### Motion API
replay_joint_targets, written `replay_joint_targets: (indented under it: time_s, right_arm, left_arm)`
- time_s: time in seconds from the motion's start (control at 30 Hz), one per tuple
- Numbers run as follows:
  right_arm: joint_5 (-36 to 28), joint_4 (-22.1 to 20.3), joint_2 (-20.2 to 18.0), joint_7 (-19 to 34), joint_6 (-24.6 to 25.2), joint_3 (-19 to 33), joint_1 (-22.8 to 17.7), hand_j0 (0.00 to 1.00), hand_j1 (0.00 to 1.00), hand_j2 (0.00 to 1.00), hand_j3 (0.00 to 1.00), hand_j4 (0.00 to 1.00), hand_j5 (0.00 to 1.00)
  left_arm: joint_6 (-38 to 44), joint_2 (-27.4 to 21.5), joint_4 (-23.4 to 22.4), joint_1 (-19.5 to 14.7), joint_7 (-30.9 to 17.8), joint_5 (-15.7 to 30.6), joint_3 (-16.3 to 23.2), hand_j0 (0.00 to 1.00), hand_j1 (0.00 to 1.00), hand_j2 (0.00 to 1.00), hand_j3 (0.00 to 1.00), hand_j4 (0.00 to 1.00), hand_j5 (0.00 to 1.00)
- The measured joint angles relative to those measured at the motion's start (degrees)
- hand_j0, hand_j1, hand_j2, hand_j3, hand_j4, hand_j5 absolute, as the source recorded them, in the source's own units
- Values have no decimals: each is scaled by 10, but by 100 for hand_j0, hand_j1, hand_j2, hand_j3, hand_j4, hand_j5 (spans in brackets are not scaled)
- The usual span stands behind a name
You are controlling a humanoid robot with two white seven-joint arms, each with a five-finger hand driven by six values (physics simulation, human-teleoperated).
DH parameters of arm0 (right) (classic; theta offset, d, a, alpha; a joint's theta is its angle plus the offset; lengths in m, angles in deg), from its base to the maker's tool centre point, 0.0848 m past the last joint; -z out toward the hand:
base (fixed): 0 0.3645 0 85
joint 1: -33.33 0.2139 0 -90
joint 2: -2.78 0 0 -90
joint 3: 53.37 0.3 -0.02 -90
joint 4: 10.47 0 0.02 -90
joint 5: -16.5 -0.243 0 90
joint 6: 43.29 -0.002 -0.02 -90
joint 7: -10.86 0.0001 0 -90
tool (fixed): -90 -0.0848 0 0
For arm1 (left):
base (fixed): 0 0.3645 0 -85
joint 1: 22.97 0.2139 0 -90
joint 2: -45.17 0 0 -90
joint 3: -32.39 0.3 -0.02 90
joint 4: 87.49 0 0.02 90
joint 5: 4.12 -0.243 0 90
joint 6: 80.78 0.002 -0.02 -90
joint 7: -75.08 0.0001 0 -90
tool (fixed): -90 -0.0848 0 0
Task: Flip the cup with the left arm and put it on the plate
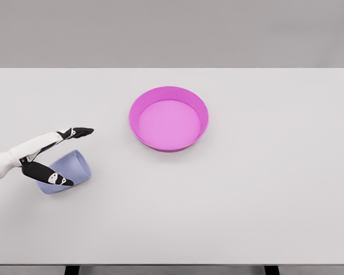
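A pale lavender cup lies tipped on its side at the left of the white desk, partly hidden. Well apart from it, toward the middle, sits a bright magenta plate, round with a raised rim, upright and holding nothing.

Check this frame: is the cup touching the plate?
Apart. The head view shows the cup lying on its side by the left hand, with bare table between it and the plate.
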State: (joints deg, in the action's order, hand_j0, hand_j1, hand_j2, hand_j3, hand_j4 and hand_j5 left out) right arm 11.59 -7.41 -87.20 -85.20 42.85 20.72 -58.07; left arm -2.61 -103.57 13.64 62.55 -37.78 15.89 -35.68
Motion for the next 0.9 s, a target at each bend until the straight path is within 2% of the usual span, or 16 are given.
replay_joint_targets:
  time_s: [0.67, 0.9]
  right_arm:
    - [0, 0, 0, 0, 0, 0, 0, 100, 100, 100, 100, 100, 100]
    - [0, 0, 0, 0, 0, 0, 0, 100, 100, 100, 100, 100, 100]
  left_arm:
    - [28, 12, -1, 5, 4, -4, 4, 100, 100, 100, 100, 100, 100]
    - [63, 15, -1, 4, 3, -6, 6, 100, 100, 100, 100, 100, 100]
